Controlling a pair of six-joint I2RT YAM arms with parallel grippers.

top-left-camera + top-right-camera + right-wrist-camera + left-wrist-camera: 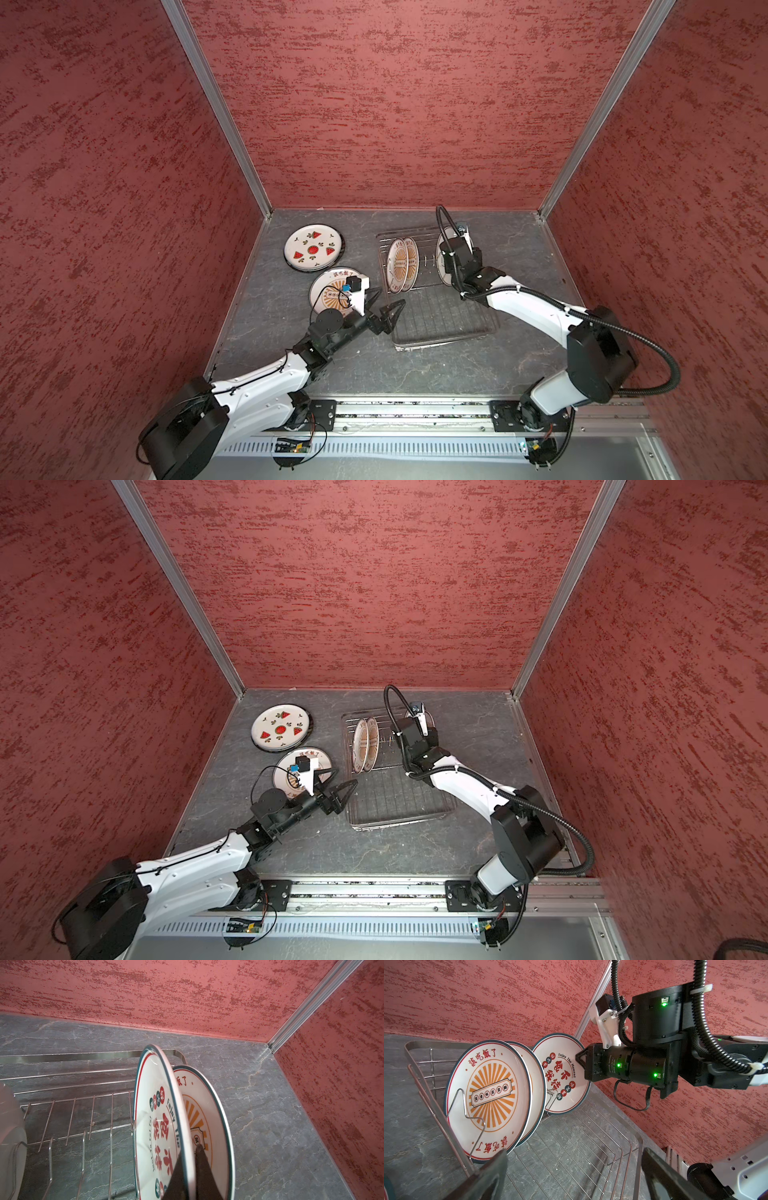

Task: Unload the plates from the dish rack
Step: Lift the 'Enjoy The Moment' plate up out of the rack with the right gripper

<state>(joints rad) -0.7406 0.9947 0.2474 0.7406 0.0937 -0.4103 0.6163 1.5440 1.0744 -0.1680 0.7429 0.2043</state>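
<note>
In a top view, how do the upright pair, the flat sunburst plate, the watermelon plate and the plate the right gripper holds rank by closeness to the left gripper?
In a top view:
1. Upright pair in the dish rack, just beyond the left gripper.
2. Flat sunburst plate, to its left.
3-4. The held plate in the right gripper, to its right, and the watermelon plate, back left: too close to call.

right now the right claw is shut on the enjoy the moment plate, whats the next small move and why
Probably lift it straight up. The right claw pinches the rim of the Enjoy The Moment plate, upright in the dish rack, a sunburst plate close beside it; pulling sideways could knock that.
</note>
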